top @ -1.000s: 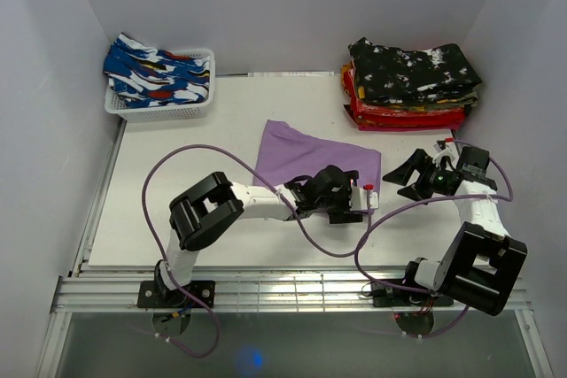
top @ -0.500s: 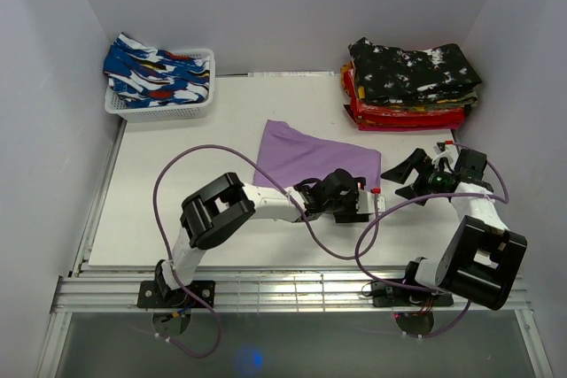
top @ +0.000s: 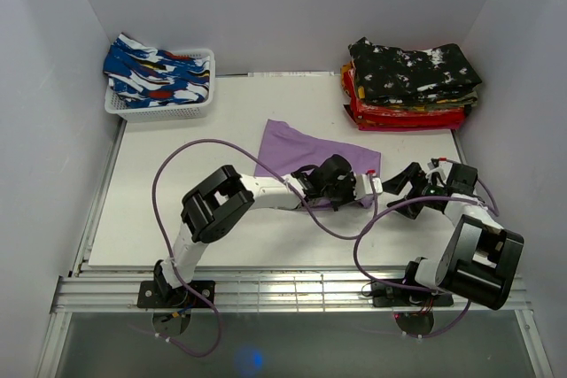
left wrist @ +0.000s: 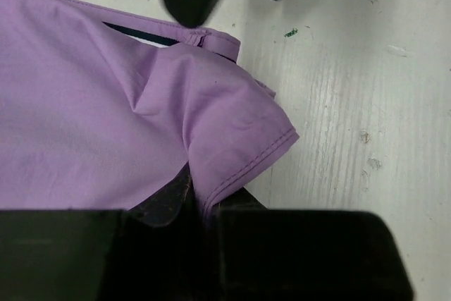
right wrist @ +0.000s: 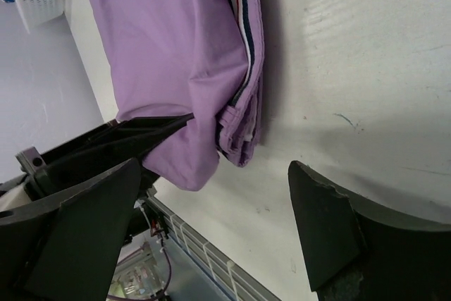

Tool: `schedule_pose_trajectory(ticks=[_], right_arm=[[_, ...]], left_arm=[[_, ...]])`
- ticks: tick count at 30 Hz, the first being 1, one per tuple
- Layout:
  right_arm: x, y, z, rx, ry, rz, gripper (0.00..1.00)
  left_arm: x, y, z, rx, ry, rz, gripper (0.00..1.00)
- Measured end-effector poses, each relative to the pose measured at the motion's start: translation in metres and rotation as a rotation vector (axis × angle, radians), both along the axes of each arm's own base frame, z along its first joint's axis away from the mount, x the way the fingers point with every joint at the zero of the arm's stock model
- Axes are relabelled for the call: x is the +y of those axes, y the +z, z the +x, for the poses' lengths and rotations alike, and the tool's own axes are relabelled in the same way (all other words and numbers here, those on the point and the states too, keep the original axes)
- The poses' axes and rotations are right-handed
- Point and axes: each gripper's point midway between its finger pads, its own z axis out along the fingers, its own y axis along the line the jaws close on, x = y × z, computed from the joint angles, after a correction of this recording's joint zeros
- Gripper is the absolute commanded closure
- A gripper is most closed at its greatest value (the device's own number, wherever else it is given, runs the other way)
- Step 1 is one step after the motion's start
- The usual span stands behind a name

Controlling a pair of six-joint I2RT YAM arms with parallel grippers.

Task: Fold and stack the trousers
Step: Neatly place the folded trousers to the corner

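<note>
The purple trousers (top: 306,152) lie mid-table. The left gripper (left wrist: 201,209), wide open a second ago, has now clamped onto their near-right corner, so the next fold or lift looks ready to go. The right gripper (top: 406,181) sits spread wide just beside it, holding nothing.

No legible text, labels, or numbers

Overhead, two wrist close-ups; common trousers (top: 301,152)
</note>
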Motion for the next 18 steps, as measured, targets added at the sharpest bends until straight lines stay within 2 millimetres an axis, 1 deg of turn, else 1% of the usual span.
schedule_pose_trajectory(ticks=[3,8,13,18], right_arm=[[0.004,-0.008,-0.003,0.013,-0.012,0.018,0.1],[0.016,-0.019,-0.003,0.024,-0.021,0.056,0.1],[0.031,-0.018,0.008,0.0,-0.007,0.089,0.1],[0.046,-0.018,0.018,-0.005,0.008,0.117,0.1]], left_arm=[[0.003,0.004,0.004,0.074,0.013,-0.025,1.0],[0.009,0.005,0.003,0.149,0.015,-0.038,1.0],[0.009,0.005,-0.002,0.179,0.006,-0.041,1.0],[0.009,0.006,-0.003,0.188,0.008,-0.043,1.0]])
